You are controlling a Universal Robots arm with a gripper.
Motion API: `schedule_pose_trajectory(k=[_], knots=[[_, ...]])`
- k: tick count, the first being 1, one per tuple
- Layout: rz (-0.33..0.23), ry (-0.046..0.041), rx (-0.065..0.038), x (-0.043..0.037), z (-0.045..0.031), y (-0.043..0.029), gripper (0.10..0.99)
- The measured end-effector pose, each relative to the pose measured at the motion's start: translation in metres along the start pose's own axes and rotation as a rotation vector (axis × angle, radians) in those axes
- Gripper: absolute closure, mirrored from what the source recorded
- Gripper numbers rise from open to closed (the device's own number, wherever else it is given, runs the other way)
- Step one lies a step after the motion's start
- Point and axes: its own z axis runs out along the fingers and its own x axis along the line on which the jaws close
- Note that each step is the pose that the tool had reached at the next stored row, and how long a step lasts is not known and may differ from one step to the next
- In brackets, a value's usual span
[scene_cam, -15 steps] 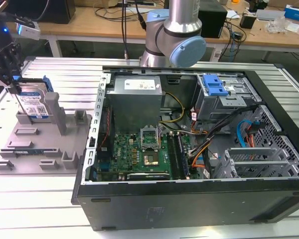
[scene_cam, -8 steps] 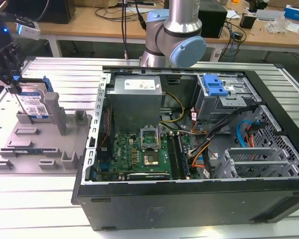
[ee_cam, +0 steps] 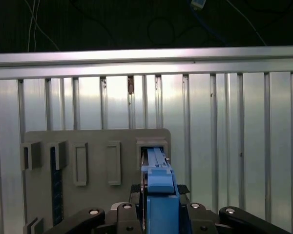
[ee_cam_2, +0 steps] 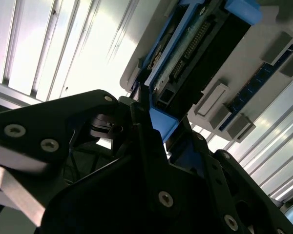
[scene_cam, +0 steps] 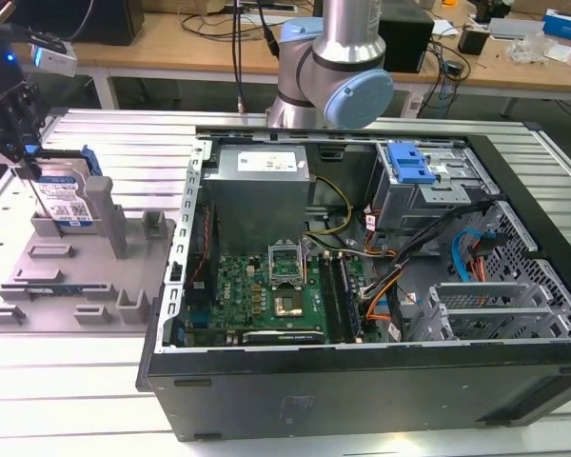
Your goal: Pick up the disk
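Closest to us in the first wrist view, one gripper (ee_cam: 158, 214) clamps one disk (ee_cam: 159, 187) by its blue rails. We see that disk (scene_cam: 65, 198) upright on one grey tray (scene_cam: 76, 286), beside one open computer case (scene_cam: 381, 286) on the bench (scene_cam: 76, 400).

light: bright, even | glare: ribbed table (ee_cam_2: 88, 53) | foreground: dark

Probably a lab: workbenches (scene_cam: 171, 43), opened computer (scene_cam: 362, 276).
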Motion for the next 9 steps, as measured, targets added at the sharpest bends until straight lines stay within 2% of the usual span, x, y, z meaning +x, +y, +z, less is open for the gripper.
schedule_pose_trajectory(k=[3,5,8,9], knots=[[-0.001,0.0003,0.000,0.0001,-0.0036,0.0000,0.718],[-0.001,0.0003,0.000,0.0003,-0.0090,0.0000,0.718],[-0.001,0.0003,0.000,0.0005,-0.0224,-0.0001,0.718],[-0.001,0.0003,0.000,0.0006,-0.0295,-0.0001,0.718]])
